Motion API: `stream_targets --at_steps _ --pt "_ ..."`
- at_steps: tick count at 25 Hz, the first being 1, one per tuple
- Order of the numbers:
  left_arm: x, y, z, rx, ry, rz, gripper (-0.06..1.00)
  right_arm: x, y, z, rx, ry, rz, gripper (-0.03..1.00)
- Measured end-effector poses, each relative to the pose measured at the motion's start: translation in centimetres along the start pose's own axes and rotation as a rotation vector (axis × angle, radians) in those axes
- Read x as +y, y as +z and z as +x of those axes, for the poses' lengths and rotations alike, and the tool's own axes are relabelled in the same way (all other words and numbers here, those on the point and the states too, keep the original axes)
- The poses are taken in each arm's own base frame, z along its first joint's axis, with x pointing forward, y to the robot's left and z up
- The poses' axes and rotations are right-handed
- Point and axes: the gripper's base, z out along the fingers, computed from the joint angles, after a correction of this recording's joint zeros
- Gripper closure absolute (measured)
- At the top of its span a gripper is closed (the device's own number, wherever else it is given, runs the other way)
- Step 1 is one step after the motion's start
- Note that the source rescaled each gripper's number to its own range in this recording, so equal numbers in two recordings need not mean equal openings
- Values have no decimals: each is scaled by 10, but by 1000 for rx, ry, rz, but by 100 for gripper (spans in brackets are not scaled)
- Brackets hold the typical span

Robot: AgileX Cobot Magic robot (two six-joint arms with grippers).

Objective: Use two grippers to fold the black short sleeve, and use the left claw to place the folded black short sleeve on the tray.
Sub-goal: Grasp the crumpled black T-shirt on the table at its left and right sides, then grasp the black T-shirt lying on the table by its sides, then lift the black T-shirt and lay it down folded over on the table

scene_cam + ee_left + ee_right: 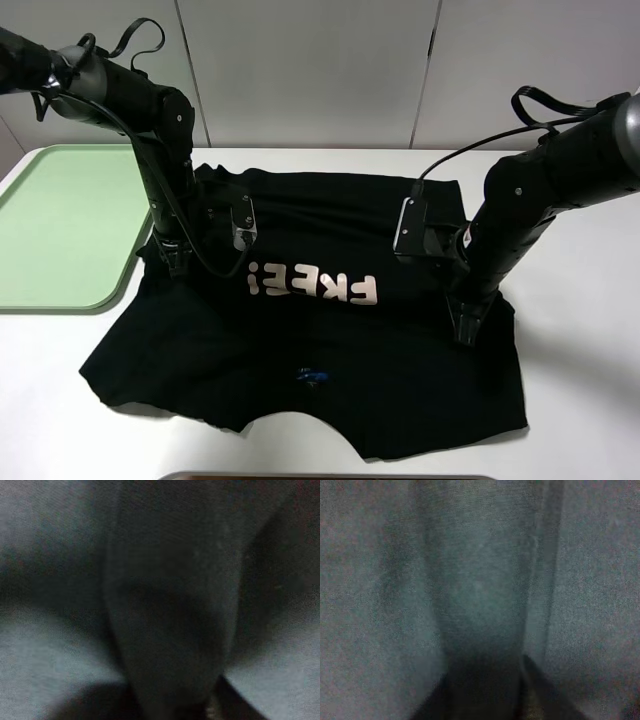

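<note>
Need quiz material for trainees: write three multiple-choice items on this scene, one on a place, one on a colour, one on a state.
1. In the high view, on which side of the black shirt does the green tray lie?
A. left
B. right
C. nearer the camera

2. The shirt's lettering is:
A. yellow
B. whitish
C. red

3. The shirt is:
A. folded on the tray
B. hanging in the air
C. spread out on the table

Answers:
1 A, the tray sits at the view's left edge.
2 B, the letters are pale on black cloth.
3 C, it lies open, with the left hand and right hand raised above the table.
</note>
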Motion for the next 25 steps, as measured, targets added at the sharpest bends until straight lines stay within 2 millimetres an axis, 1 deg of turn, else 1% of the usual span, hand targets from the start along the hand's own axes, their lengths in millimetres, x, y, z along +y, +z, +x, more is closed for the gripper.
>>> stream_targets --at_steps 1,2,3,8,12,13,14,16,18,20,25 --pt "0 0 0 2 -1 5 91 0 0 0 1 0 -1 89" --pt "-1 0 0 4 -1 9 93 0 0 0 1 0 -2 96" --pt "-1 0 1 6 -2 13 93 0 0 0 1 1 -2 97" --pt "-1 0 1 8 -3 17 94 0 -2 0 -1 1 1 97" --pt "0 -7 -1 15 -36 26 94 -2 -18 -1 -24 -6 31 97" --pt "1 -9 -1 19 -48 32 94 -2 -18 -1 -24 -6 31 97" --pt "1 -13 -2 26 -62 40 94 -2 -29 -2 -43 -7 55 97" --pt "2 -19 -2 44 -81 63 94 -2 -41 -2 -57 -9 72 97" --pt "2 -28 -4 54 -96 77 94 -2 -50 -1 -65 -11 83 97" --pt "0 -41 -6 56 -97 78 94 -1 -58 0 -69 -11 89 97" --pt "-11 -88 -8 6 -78 11 94 2 -72 3 -73 -1 95 97"
